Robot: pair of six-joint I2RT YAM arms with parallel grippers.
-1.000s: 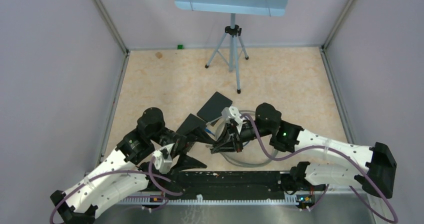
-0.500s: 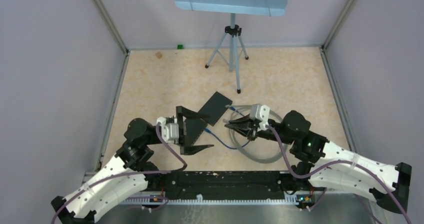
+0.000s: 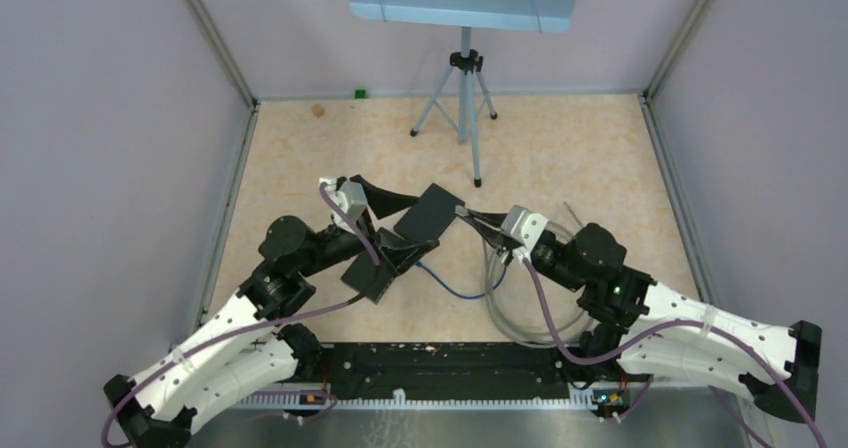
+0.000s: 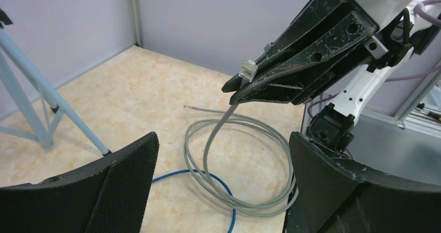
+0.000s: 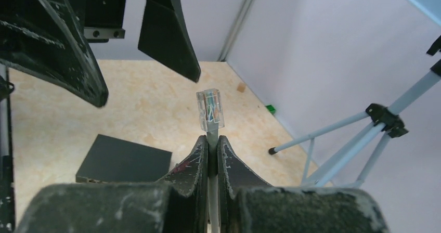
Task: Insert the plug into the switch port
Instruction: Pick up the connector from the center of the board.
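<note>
My right tool [image 5: 212, 139] pinches the cable [image 4: 208, 144] under the plug [image 5: 210, 108], my left tool [image 4: 223, 139] gapes empty; insertion into the switch [image 5: 122, 159] remains.

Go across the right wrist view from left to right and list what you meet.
Black switch → plug → small brown object → green block → tripod. The left gripper overhead spans the switch's stretch, so it is left out.

Plug [image 5: 210, 108] is clear glossy plastic on a matte grey cable [image 4: 255, 207], switch [image 5: 125, 160] looks matte black, right gripper [image 5: 212, 139] is pretty scuffed black plastic.
</note>
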